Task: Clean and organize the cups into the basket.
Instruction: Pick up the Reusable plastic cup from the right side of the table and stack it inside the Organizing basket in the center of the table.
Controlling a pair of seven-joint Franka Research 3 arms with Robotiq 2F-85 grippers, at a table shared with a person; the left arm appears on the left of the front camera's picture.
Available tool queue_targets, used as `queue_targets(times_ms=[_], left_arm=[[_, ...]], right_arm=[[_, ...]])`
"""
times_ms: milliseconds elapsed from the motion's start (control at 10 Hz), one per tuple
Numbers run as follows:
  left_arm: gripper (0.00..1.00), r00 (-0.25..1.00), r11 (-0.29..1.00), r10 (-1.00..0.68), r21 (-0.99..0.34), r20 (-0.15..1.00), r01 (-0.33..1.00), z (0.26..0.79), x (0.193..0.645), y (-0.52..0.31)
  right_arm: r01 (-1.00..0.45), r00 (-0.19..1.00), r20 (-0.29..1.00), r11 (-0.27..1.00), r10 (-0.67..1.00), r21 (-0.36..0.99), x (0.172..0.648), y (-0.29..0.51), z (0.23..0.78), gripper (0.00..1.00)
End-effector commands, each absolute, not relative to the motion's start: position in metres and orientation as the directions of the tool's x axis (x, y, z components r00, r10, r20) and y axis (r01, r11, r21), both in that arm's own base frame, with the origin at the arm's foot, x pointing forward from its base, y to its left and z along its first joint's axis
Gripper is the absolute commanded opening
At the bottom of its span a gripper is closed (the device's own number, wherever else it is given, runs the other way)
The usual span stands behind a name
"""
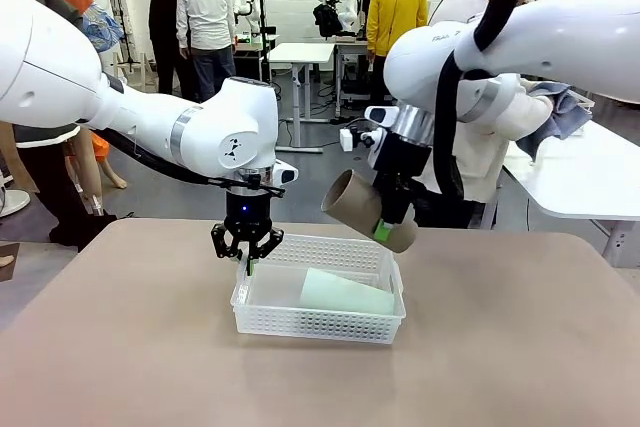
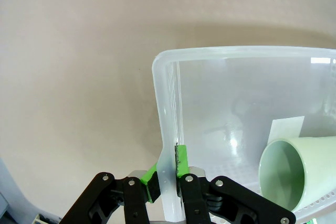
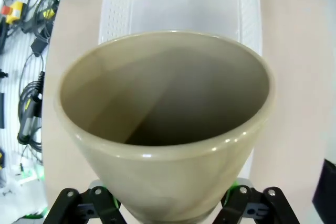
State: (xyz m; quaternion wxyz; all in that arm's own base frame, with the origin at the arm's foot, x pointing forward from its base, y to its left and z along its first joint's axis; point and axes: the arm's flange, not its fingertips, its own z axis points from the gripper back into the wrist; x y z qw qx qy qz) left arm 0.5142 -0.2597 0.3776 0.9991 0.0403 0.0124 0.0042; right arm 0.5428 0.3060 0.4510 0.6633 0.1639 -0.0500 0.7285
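The white lattice basket [image 1: 318, 323] sits mid-table. A pale mint green cup [image 1: 346, 293] lies on its side inside it. My left gripper [image 1: 247, 250] is shut on the basket's left wall. In the left wrist view its green pads [image 2: 181, 161] pinch the basket wall [image 2: 169, 129], with the mint cup [image 2: 294, 174] mouth-on at the right. My right gripper [image 1: 386, 225] is shut on a tan-brown cup [image 1: 362, 207], held tilted above the basket's far right edge. In the right wrist view the tan cup [image 3: 168, 124] hangs over the basket [image 3: 118, 9].
A person stands behind my right arm holding a blue-grey cloth [image 1: 560, 115]. The tan table [image 1: 140, 347] has free room on both sides of the basket. A white side table [image 1: 590, 172] stands at the far right.
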Motion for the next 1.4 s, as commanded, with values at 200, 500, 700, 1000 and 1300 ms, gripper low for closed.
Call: queue_targets(times_ms=[200,500,700,1000,1300], left_arm=[[0.0,1.0,0.997,0.012,0.082,-0.023,-0.011,0.378,0.514,-0.26],[0.0,1.0,0.997,0.012,0.082,-0.023,-0.011,0.378,0.514,-0.26],[0.0,1.0,0.997,0.012,0.082,-0.023,-0.011,0.378,0.514,-0.26],[0.0,1.0,0.997,0.012,0.082,-0.023,-0.011,0.378,0.514,-0.26],[0.0,1.0,0.997,0.012,0.082,-0.023,-0.011,0.378,0.514,-0.26]], right_arm=[[-0.973,-0.079,0.298,-0.138,0.951,0.184,0.554,0.328,0.429,0.81],[-0.967,-0.097,0.317,-0.165,0.943,0.195,0.558,0.333,0.407,0.81],[-0.962,-0.108,0.321,-0.181,0.941,0.207,0.559,0.335,0.396,0.81],[-0.95,-0.112,0.328,-0.197,0.938,0.241,0.561,0.336,0.373,0.81],[-0.941,-0.112,0.331,-0.207,0.937,0.267,0.563,0.338,0.355,0.81]])
